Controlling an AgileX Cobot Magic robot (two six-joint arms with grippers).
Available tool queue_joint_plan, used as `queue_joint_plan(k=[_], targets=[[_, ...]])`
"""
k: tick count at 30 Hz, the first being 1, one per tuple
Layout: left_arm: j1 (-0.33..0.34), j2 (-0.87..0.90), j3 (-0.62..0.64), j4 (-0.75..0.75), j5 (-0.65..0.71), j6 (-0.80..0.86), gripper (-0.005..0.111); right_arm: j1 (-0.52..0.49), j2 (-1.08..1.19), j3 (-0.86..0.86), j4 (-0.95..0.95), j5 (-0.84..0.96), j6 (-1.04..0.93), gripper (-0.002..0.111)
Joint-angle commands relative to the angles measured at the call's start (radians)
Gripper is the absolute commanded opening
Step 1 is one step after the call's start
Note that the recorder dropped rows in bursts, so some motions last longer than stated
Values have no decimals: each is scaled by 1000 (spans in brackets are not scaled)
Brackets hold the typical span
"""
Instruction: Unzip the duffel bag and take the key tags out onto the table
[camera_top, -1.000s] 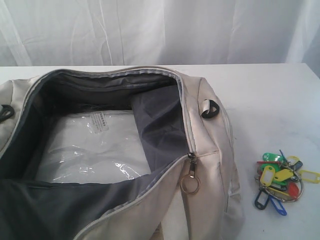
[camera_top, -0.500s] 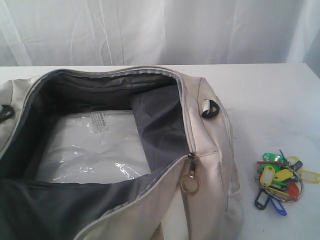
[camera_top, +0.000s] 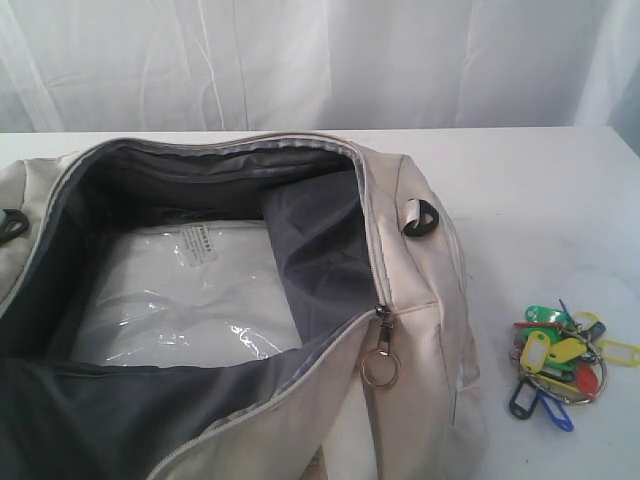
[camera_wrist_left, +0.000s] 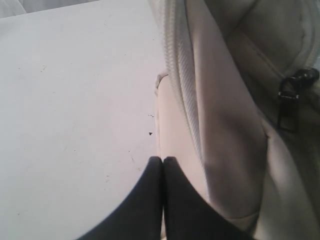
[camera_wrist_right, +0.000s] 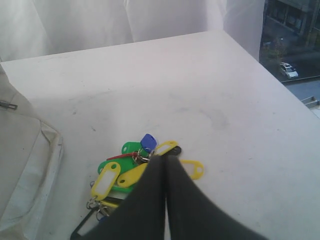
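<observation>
Two empty tools pressed together: left tool (camera_wrist_left: 163, 159) beside the duffel bag (camera_top: 420, 300), right tool (camera_wrist_right: 166, 157) above the key tags (camera_top: 560, 360); bag gapes unzipped; tags lie on the desk (camera_top: 530, 180) near it; final step seemingly done; next move, only pulling clear

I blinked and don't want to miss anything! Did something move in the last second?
Nothing visibly moved, and nothing was grabbed or let go. The big cream fabric duffel bag stays unzipped, and the bunch of colourful plastic key tags stays on the white table beside it.
</observation>
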Motion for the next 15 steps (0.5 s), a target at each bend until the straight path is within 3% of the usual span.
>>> queue_joint_plan(k=[1, 15], targets=[[3, -5, 4, -2, 2, 0, 0, -6, -7, 5, 0, -2, -8, 0], [-25, -5, 4, -2, 2, 0, 0, 17, -7, 5, 0, -2, -8, 0]])
